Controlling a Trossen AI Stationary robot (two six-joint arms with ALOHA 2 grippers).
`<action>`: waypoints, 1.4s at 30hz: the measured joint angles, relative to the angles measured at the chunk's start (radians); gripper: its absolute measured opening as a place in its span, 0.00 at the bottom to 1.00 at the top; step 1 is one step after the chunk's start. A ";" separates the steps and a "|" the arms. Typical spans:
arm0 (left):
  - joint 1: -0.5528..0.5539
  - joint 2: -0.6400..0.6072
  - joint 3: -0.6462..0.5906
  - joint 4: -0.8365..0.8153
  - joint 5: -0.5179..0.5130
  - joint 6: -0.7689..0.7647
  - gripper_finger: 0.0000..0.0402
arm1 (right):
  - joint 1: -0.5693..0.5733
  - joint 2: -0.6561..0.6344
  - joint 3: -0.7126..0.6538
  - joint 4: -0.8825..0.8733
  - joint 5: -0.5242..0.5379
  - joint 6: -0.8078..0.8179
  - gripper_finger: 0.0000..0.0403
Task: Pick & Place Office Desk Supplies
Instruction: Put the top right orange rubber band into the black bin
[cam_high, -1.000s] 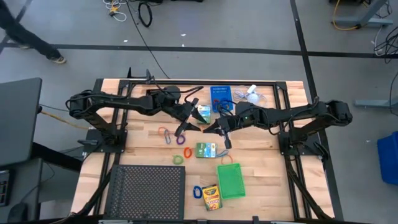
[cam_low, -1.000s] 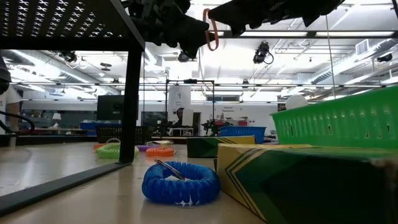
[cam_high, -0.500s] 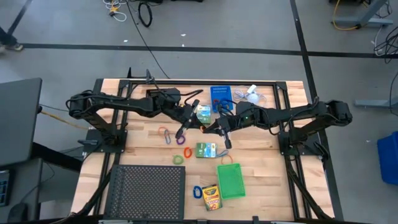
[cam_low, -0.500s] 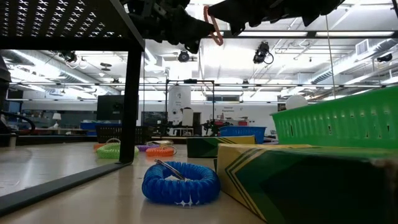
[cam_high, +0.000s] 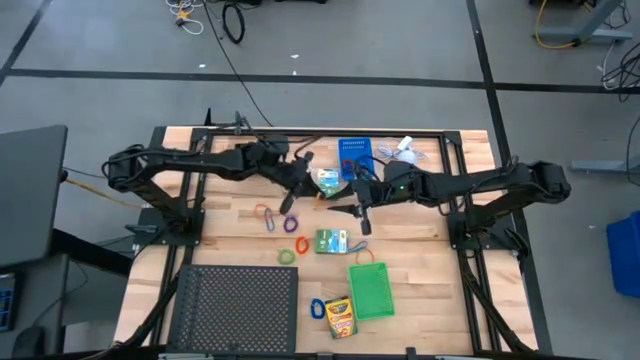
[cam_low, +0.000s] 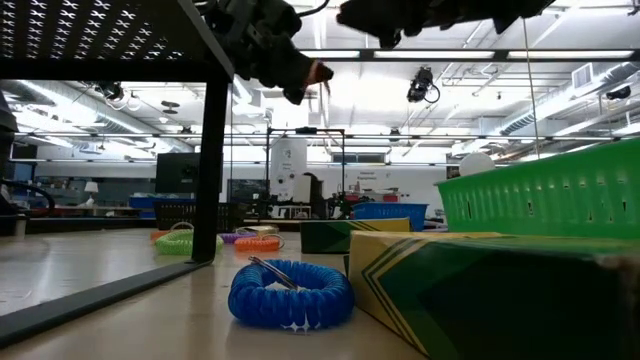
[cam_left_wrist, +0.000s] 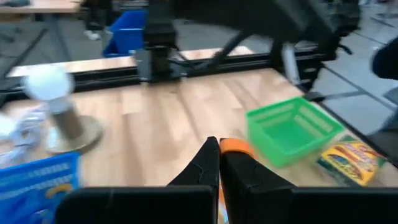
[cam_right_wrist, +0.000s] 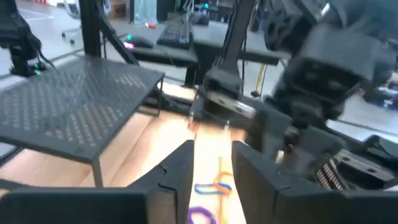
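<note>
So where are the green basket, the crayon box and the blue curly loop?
green basket (cam_high: 372, 291): high view, its mesh floor.
crayon box (cam_high: 340, 317): high view, its printed top face.
blue curly loop (cam_low: 290, 294): low view, its front coils.

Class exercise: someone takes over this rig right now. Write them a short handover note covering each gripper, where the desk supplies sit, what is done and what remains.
Left gripper: shut on an orange rubber-band loop, held above mid-table.
Right gripper: open, empty, beside it.
Green bin looks empty; crayon box and blue loop lie beside it. More loops on the wood; blue bin at the far edge.
Done: nothing visibly binned.
Left: everything.
</note>
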 joint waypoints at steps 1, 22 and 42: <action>0.011 -0.008 0.000 -0.006 -0.010 0.001 0.01 | 0.000 -0.012 0.001 -0.002 -0.001 -0.001 0.31; 0.296 -0.137 0.000 -0.361 -0.215 0.035 0.01 | -0.005 -0.381 -0.395 0.154 0.014 0.113 0.34; 0.477 -0.137 0.000 -0.732 -0.598 -0.043 0.01 | -0.002 -0.395 -0.472 0.191 0.032 0.130 0.34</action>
